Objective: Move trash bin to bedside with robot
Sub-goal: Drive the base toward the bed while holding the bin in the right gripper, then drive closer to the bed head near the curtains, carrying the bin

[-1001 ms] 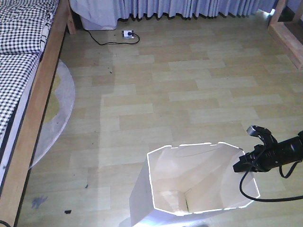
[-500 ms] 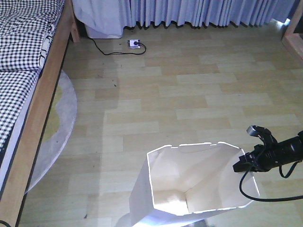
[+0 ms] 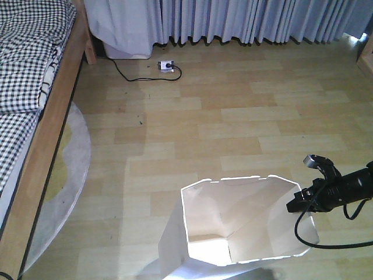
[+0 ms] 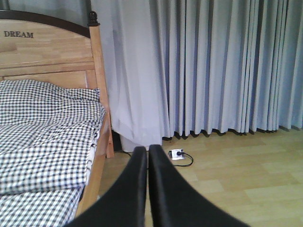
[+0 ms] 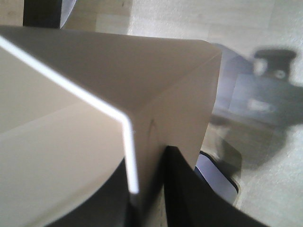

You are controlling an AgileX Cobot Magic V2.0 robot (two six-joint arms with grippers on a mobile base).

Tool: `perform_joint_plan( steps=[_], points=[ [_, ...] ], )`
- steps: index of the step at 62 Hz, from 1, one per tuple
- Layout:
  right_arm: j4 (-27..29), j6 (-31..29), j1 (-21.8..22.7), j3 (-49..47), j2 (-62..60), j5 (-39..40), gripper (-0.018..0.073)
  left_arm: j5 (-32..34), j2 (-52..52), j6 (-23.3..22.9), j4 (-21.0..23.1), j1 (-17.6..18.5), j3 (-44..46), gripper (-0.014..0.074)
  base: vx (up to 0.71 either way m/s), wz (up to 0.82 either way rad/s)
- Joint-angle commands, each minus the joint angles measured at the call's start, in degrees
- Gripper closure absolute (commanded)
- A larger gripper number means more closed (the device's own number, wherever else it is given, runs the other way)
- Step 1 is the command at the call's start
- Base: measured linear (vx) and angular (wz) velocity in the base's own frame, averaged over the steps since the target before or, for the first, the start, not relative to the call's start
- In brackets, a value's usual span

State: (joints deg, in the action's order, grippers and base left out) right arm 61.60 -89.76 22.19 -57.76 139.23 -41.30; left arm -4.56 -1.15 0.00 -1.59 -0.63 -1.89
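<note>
right hand clamps the trash bin rim, bin base cut off; left hand clenched empty.

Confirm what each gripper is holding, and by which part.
Right gripper grips the trash bin by its rim, one finger inside the wall, one outside. Left gripper is shut on nothing.
</note>
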Motion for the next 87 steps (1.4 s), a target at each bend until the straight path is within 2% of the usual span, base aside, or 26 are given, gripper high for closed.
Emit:
perform_joint_plan(
  steps=[1, 40, 87],
  points=[
    [3.19, 0.88, 0.06, -0.3, -4.16, -14.0, 0.0563, 4.21, -0.43, -0.79, 0.54, 0.35, -0.7, 0.0603, 0.32, -0.07],
    [3.19, 0.88, 0.06, -0.3, -4.16, -14.0, 0.0563, 4.21, -0.43, -0.79, 0.54, 0.35, -0.7, 0.0603, 0.32, -0.04],
    [3.19, 0.88, 0.06, -0.3, -4.16, -14.0, 0.0563, 4.21, -0.43, -0.79, 0.54, 0.35, -0.7, 0.0603, 0.31, 0.09]
  ],
)
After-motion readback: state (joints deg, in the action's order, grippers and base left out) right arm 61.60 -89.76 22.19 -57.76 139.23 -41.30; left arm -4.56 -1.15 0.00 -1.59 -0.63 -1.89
